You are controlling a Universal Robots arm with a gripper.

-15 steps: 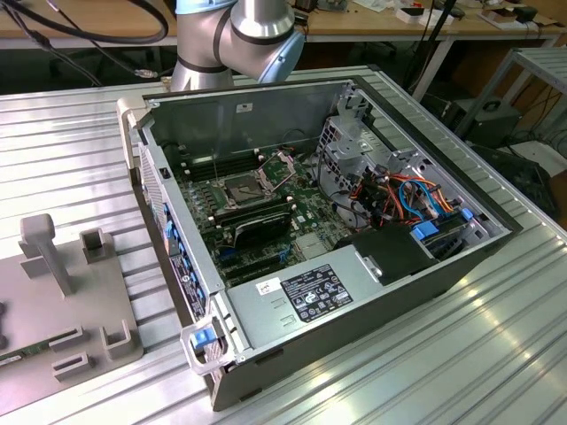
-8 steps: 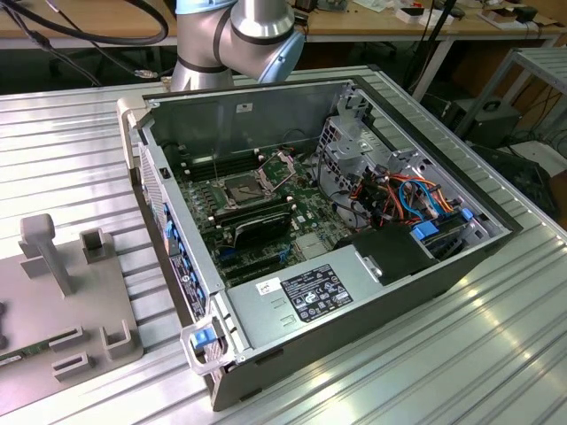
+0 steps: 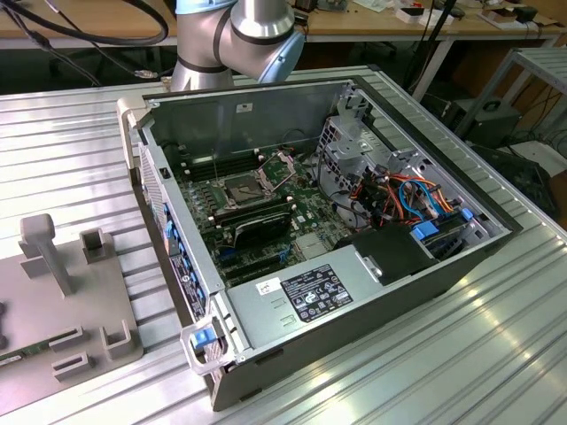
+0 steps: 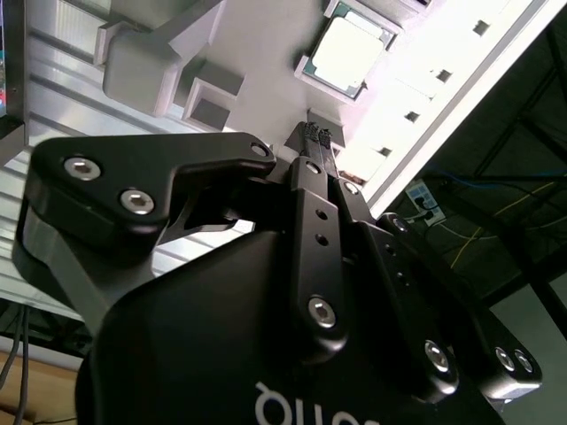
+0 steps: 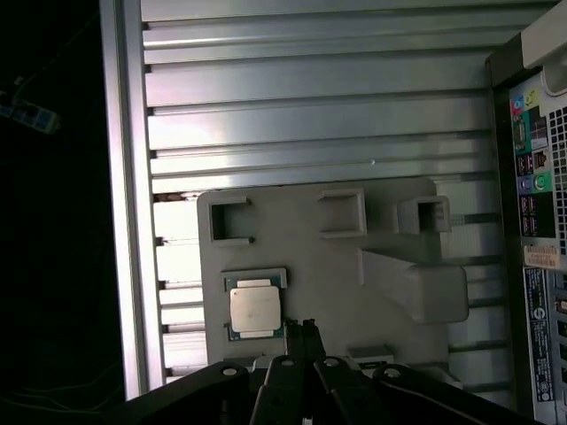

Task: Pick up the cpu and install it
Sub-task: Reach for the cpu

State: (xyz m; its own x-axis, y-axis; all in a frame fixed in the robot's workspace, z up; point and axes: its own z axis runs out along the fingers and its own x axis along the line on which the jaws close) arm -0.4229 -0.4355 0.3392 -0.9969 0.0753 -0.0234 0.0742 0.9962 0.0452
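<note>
Empty tool (image 5: 307, 329) above grey tray (image 5: 310, 266), closed narrow, holding nothing. Chip (image 5: 255, 310) sits in tray pocket just beside tool, untouched. Risk: a closed tool going down could strike chip top or knock it askew in pocket.

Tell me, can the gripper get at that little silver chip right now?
Probably yes. The chip lies bare in its pocket on the grey plate, nothing over it. The gripper, shut and empty, hangs just beside it, not touching.

Dull metal cpu (image 5: 255, 309), ribbed glossy metal table (image 5: 310, 97)
</note>
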